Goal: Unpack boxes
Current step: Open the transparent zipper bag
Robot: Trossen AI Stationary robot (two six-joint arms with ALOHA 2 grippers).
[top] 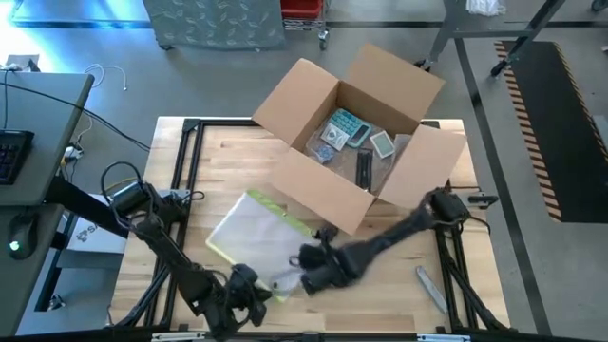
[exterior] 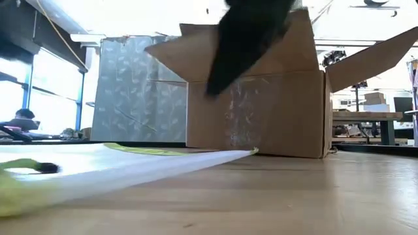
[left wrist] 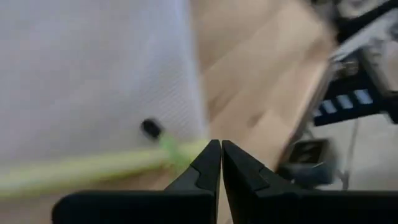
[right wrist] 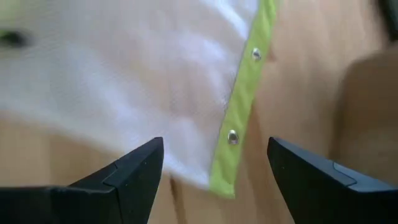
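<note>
The brown cardboard box (top: 353,123) stands open at the table's far middle, flaps spread, with small packaged items (top: 350,133) inside. In front of it lies a flat clear sleeve (top: 255,236) with a yellow-green edge. My left gripper (top: 252,288) is shut at the sleeve's near edge. My right gripper (top: 309,274) hovers open over the sleeve's right part. In the right wrist view its fingers stand on either side of the edge strip with metal snaps (right wrist: 244,106), apart from it. The low view shows the box (exterior: 261,111) behind the slanting sleeve (exterior: 150,166). My left gripper (left wrist: 221,148) pinches the end of the sleeve's yellow-green edge (left wrist: 180,152) between its fingertips, coming slantwise down from the near left. The picture is blurred there, so how much lies between the fingers does not show. The sleeve's near end looks raised; its far end (exterior: 245,153) lies on the table.
A thin metal strip (top: 429,288) lies on the wood near the table's right front. Black frame rails (top: 185,161) border the tabletop. A desk with a keyboard (top: 11,152) stands beyond the left edge. Bare wood shows to the box's left (top: 218,161).
</note>
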